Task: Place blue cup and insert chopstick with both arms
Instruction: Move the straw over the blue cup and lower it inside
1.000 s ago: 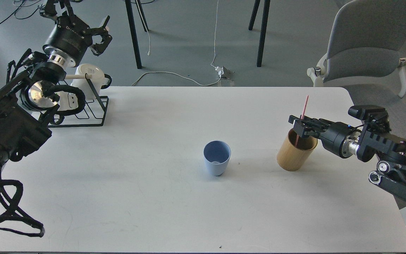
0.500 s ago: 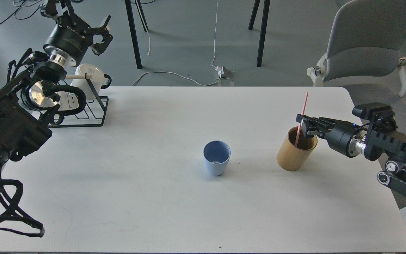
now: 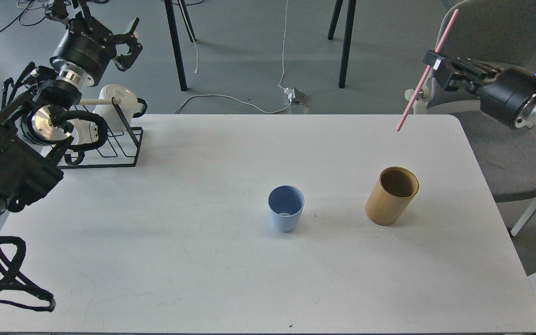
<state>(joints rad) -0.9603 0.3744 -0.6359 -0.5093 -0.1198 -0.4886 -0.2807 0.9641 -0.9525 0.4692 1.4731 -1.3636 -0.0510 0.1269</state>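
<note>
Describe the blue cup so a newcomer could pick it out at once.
Start at the white table and look near its middle. The blue cup stands upright there, left of the tan cylinder and apart from it. It is shorter, light blue, tapered and handleless.

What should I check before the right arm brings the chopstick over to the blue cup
1. Right claw shut on the chopstick: ok.
2. Chopstick clear of the bamboo holder: ok, it hangs in the air above it.
3. Blue cup upright, mouth open: ok.
4. Cup free of other contents: ok, its bottom is in plain view.
5. Left claw out of the way: ok, raised over the wire rack, open.
6. Table between holder and cup unobstructed: ok.
</note>
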